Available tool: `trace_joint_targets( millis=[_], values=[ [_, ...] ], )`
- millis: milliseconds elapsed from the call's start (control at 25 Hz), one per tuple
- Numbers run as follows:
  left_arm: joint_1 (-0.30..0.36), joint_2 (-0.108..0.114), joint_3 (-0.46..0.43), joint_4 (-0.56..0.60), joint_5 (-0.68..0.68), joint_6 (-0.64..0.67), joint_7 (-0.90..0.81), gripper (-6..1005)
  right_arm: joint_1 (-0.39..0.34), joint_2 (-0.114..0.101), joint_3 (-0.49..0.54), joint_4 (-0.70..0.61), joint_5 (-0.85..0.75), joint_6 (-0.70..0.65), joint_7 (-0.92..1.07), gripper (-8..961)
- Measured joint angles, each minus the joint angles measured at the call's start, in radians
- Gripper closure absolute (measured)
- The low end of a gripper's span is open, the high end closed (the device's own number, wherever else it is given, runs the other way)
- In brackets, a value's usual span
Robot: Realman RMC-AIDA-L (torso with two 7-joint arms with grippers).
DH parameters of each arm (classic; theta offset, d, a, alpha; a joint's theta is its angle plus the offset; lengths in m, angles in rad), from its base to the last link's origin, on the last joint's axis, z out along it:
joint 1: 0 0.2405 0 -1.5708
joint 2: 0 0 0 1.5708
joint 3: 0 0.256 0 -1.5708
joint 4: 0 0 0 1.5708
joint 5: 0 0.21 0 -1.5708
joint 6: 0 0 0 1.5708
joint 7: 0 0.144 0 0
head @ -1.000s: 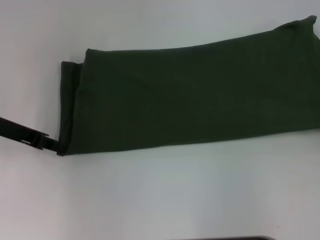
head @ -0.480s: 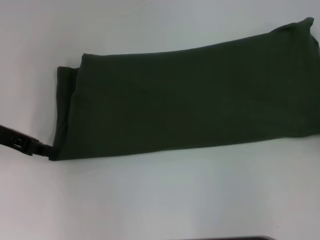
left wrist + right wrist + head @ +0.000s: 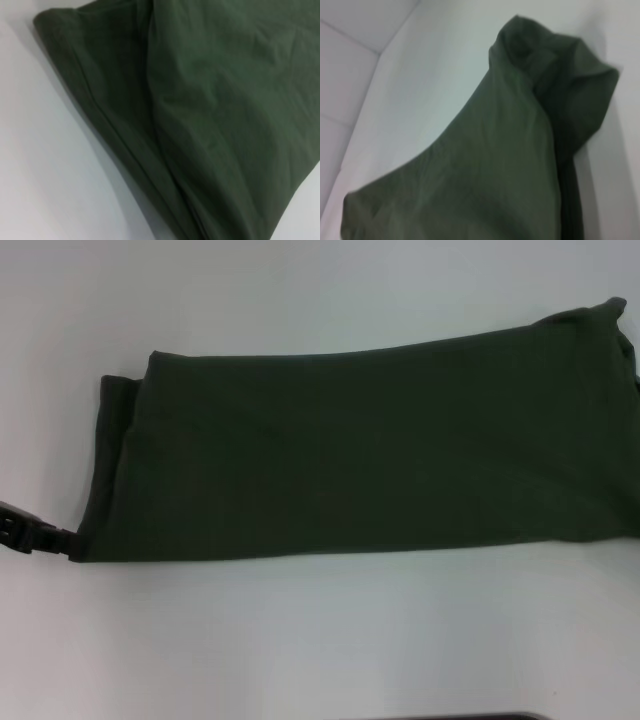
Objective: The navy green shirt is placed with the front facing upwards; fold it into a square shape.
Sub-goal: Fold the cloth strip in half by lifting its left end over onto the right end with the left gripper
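Lying across the white table (image 3: 300,640) as a long folded band: the navy green shirt (image 3: 360,445), reaching from the left edge toward the far right corner. Left gripper (image 3: 68,542) at its near-left corner, apparently pinching the hem; jaw state unclear. Plain olive cloth, layered folds at the left end.

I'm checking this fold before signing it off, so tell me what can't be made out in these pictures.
- The navy green shirt: its right end is cut off by the head view's edge.
- Its chest and collar: hidden by the fold, all views.
- The left gripper: mostly cut off by the head view's left edge, tip meets the shirt's near left corner, grip unclear.
- The right gripper: in no view.
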Motion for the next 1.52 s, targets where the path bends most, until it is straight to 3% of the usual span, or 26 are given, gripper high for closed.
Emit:
trace_joint_targets(
  millis=[760,1520],
  values=[
    [0.040,0.025,-0.051,0.016,0.004,0.029,0.026,991,-0.002,0.034,-0.001,0.003,-0.121,-0.088,-0.064,943],
    [0.089,0.026,-0.062,0.027,0.004,0.038,0.043,986,-0.028,0.032,0.034,0.003,-0.121,-0.063,-0.065,944]
  ],
)
